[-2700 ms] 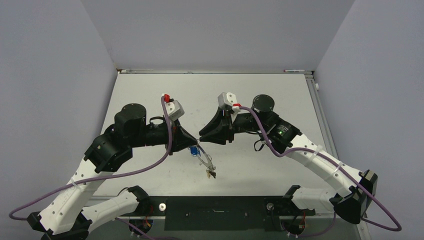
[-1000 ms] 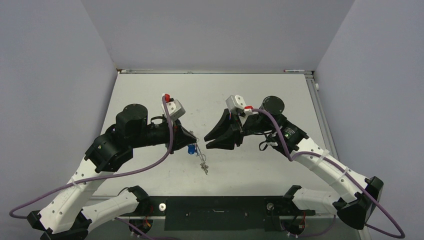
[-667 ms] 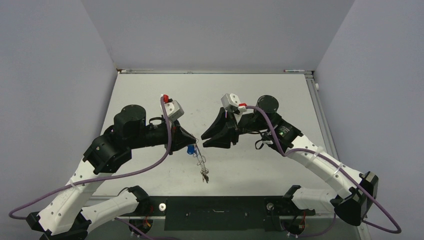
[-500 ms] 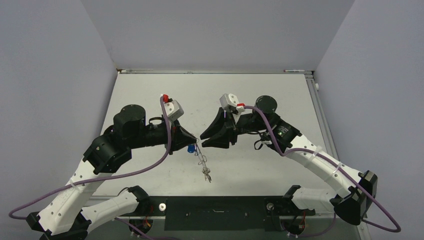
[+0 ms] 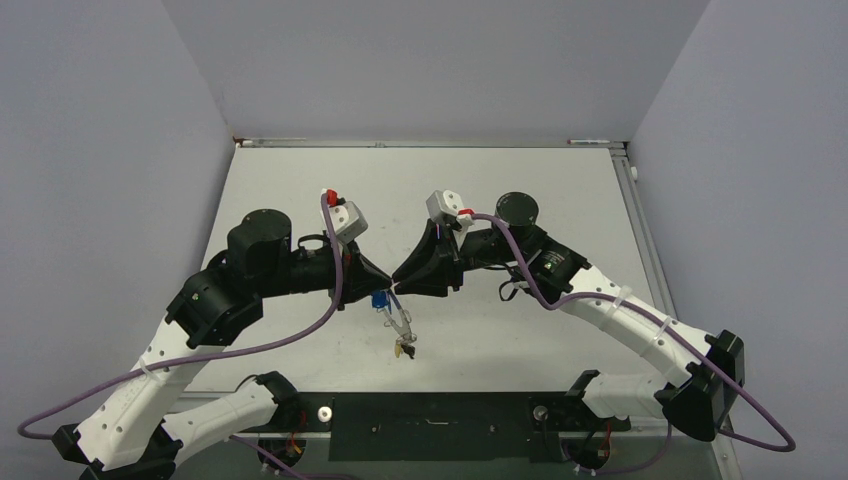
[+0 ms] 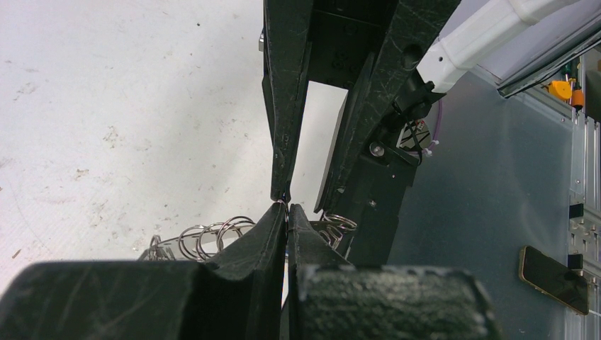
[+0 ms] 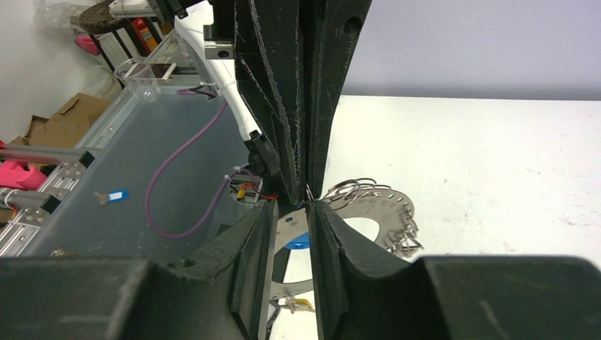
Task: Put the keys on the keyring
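My left gripper is shut on the keyring, a thin silvery hoop that hangs below its tip above the table. A blue-headed key and a yellow-headed key dangle from the hoop. My right gripper stands tip to tip with the left one, its jaws a narrow gap apart and nothing clamped. In the left wrist view my left gripper pinches a thin wire, with small rings beside it. In the right wrist view my right gripper frames the blue key; the keyring curves behind.
The white table is walled on both sides and at the back. A black base plate runs along its near edge between the arm mounts. A clear bin with cables lies beyond the table edge.
My right gripper has moved left until its tip meets the left gripper's tip. The hanging keys have swung a little. The left arm has held still.
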